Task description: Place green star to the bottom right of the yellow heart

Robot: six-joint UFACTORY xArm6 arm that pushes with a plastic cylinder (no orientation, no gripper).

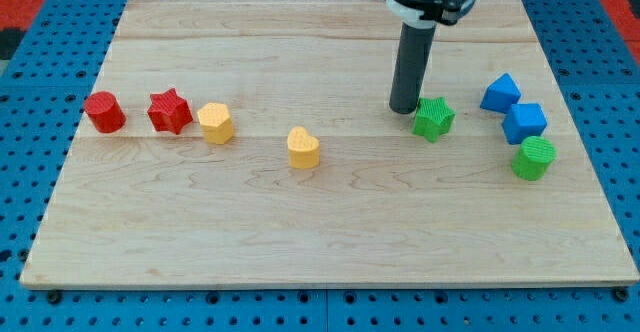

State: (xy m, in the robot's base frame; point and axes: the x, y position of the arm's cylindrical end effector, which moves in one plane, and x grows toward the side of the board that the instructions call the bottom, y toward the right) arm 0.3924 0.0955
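table (330,242): pale wooden board on a blue pegboard surround, carrying eight small blocks.

contents, from the view's left to the view's right:
- red cylinder (104,111), near the left edge.
- red star (170,111), just beside the cylinder.
- yellow block (215,123), hexagonal; just beside the red star.
- yellow heart (303,147), alone near the middle, well apart from the green star.
- my tip (404,109), lower end of the dark rod, down at the table, just beside the green star on its left, at its upper-left edge; touching or not cannot be told.
- green star (433,119), right of centre, up and right of the yellow heart.
- blue triangular block (500,93).
- blue block (524,122), just below it.
- green cylinder (534,158), lowest of the right-hand cluster.

claw: none fitted; rod holds nothing.
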